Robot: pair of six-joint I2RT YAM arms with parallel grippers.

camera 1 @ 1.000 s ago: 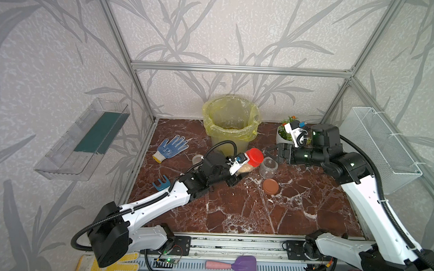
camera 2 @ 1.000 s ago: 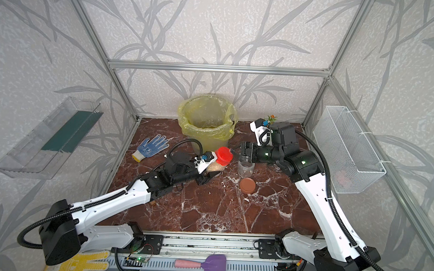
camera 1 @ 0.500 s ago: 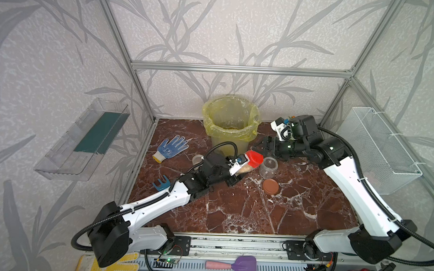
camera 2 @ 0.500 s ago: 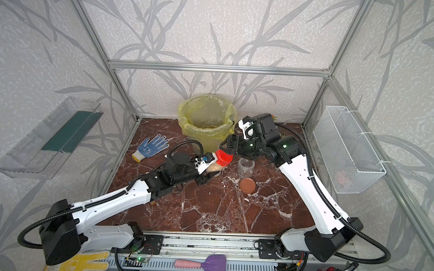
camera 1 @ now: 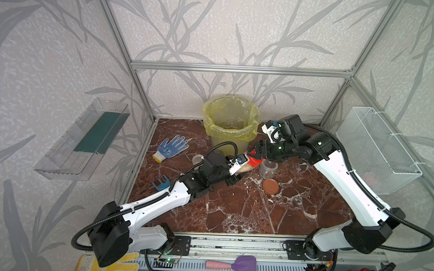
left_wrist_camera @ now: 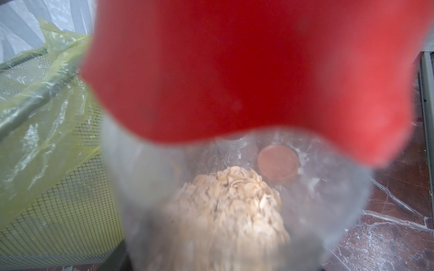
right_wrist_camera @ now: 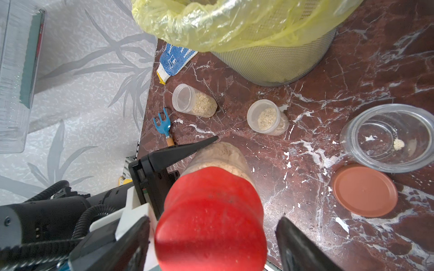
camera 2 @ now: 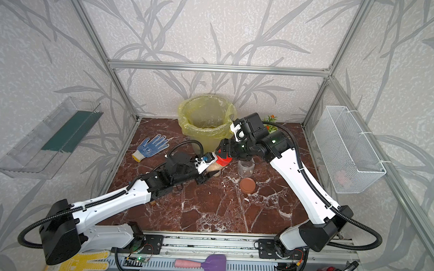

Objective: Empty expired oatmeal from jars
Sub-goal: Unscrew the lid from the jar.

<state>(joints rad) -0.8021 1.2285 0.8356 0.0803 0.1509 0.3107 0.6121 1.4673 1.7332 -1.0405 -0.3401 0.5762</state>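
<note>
Bringing the right end effector [right_wrist_camera: 214, 217] across from its back right corner of a second ago to the red lid [right_wrist_camera: 211, 234], now holding its jaws apart, one on each side of that lid, leaving a gap on both sides in the right wrist view. Keeping the left end effector [camera 1: 239, 171] clamped on the held jar [right_wrist_camera: 223, 157] just as before, tilting it with the lid end higher and aiming toward the right arm.

Starting nearest: passing a purple scoop [camera 1: 244, 266] lying on the front rail, off the worktop [camera 1: 232, 212]. Reaching next the brown lid [camera 1: 270, 187], lying flat on the stone, and just behind it the wide jar [camera 1: 268, 167], standing upright and uncapped, carrying only a crumb or two inside. Finding the oatmeal [left_wrist_camera: 225, 211] heaping in the lower part of the held jar, clear in the left wrist view. Noticing a small blue rake [camera 1: 161, 184] by the left edge. Picking out, in the right wrist view, one slim jar [right_wrist_camera: 193, 101] and a second slim jar [right_wrist_camera: 267, 117], both part full of the same flakes, sitting apart beyond the held jar; failing to tell whether capped. Going farther back: meeting a blue dotted glove [camera 1: 171, 148] lying flat, then the bin [camera 1: 211, 125] lined with a yellow bag at the back wall, and a flower pot [camera 2: 270, 123] peeping from behind the right arm in a top view.
</note>
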